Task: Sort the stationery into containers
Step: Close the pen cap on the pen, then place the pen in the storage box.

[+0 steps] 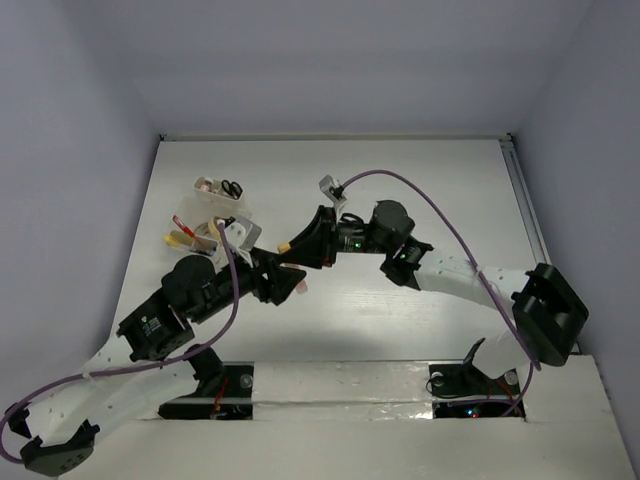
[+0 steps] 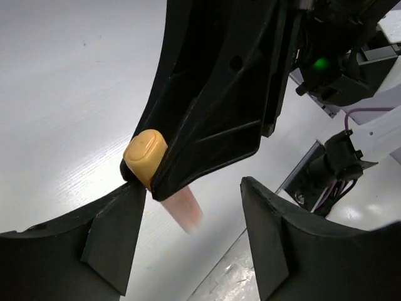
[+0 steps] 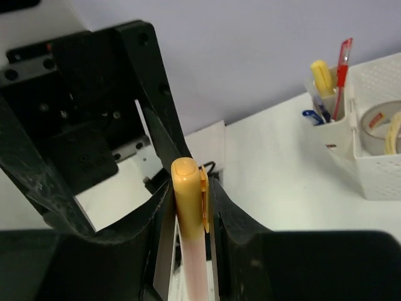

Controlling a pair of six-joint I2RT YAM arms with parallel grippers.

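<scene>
A pen (image 3: 189, 207) with an orange-yellow cap and a pale pink barrel stands upright between the fingers of my right gripper (image 3: 190, 216), which is shut on the cap. In the top view the right gripper (image 1: 305, 248) hangs over the middle of the table with the cap (image 1: 285, 244) poking out to its left. My left gripper (image 2: 194, 241) is open right under it, its two fingers (image 2: 113, 241) standing wide on either side of the pink barrel (image 2: 185, 212) without touching it. The containers (image 1: 205, 200) stand at the far left.
A white perforated basket (image 3: 382, 169) holds a tape roll (image 3: 379, 122). Beside it a clear cup holds a red pen (image 3: 343, 63), a yellow marker (image 3: 321, 75) and a blue pen (image 3: 311, 116). Black-handled scissors (image 1: 231, 187) stick out of the containers. A purple cable (image 1: 430, 205) arcs over the right arm.
</scene>
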